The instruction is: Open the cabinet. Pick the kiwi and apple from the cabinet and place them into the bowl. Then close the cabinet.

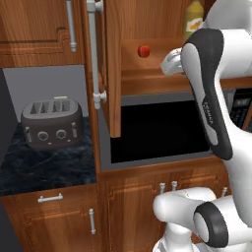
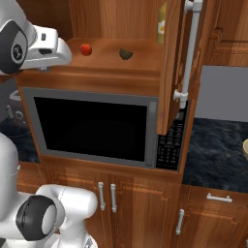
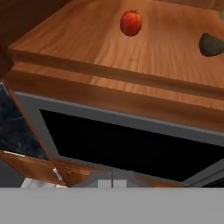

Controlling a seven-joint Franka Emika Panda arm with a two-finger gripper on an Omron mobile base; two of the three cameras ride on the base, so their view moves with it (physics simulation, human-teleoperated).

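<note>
clenched empty, claw point(image 3: 112, 183) faces the open cabinet point(image 2: 172, 72); apple point(image 3: 131, 22) upper middle, kiwi point(image 3: 211, 45) right. picking begins: it must spread, then reach the apple.

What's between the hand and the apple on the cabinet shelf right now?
Nothing visible. Both cabinet doors stand open, and the apple sits alone on bare shelf wood with the kiwi off to its side, apart. The gripper, jaws shut, is out in front of the shelf's edge.
</note>
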